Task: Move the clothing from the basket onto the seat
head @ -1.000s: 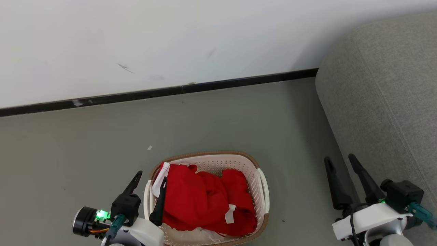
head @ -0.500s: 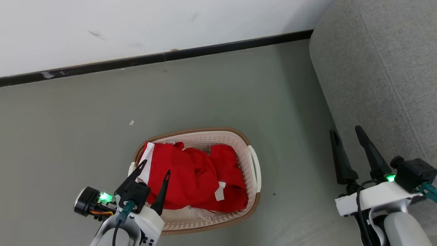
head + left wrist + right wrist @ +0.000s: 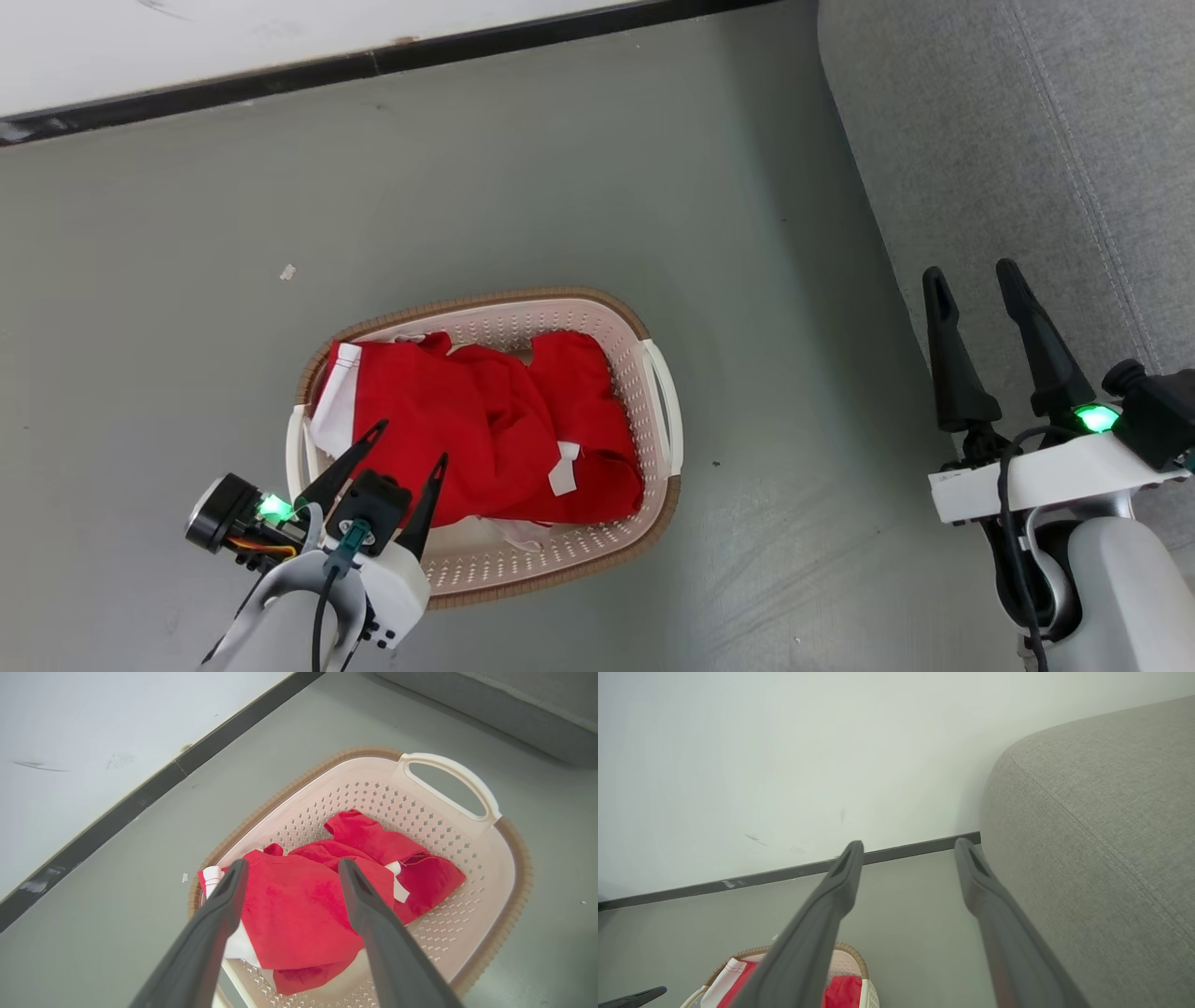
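The left end effector (image 3: 411, 441) is held open and empty at lower left, partly covering the clothing (image 3: 485, 411), which is heaped in the basket (image 3: 624, 373) on the floor (image 3: 560, 168); contact cannot be judged. The right end effector (image 3: 971, 271), likewise open, is seen at right before the seat (image 3: 1027, 140), which is cut off by the frame.

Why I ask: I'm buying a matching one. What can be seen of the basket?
The basket is oval, cream-white plastic with perforated walls, a brown woven-look rim and two white side handles. It stands upright on the grey floor, left of the grey seat and apart from it, holding crumpled red clothing with white bands.
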Robot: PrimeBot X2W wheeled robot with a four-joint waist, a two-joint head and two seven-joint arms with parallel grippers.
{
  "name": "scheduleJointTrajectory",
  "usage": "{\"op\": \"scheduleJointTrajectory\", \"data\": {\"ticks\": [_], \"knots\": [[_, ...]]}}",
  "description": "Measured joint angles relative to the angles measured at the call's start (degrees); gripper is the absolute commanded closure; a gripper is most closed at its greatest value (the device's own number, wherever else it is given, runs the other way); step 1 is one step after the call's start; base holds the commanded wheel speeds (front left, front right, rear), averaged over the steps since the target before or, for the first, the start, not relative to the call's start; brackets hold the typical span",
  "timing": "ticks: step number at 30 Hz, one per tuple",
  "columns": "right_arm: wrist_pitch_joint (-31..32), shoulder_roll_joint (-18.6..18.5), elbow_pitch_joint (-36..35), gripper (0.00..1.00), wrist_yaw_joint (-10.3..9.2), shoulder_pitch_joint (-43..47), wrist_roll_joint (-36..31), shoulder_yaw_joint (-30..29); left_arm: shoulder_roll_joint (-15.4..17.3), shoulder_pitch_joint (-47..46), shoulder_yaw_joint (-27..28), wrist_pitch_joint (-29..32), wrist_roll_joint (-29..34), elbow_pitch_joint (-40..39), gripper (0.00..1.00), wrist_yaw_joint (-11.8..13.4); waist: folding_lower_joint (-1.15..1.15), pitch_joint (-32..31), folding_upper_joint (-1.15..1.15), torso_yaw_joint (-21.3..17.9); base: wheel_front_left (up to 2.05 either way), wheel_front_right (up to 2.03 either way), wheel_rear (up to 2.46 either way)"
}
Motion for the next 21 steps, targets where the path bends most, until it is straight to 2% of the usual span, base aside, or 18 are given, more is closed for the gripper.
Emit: {"op": "scheduleJointTrajectory", "data": {"ticks": [17,21], "knots": [[0.0,0.0,-1.3,0.00,0.00,-5.9,2.8,-0.1,1.8,-6.6,-1.9,0.0,4.0,7.6,0.00,0.1,0.00,7.6,0.00,-4.1,0.00,0.00,0.00],[-0.1,0.0,-1.3,0.00,0.00,-5.9,3.1,-0.1,2.1,-7.7,-1.9,0.0,4.5,9.2,0.00,1.0,0.00,9.0,0.00,-5.0,0.00,0.00,0.00]]}}
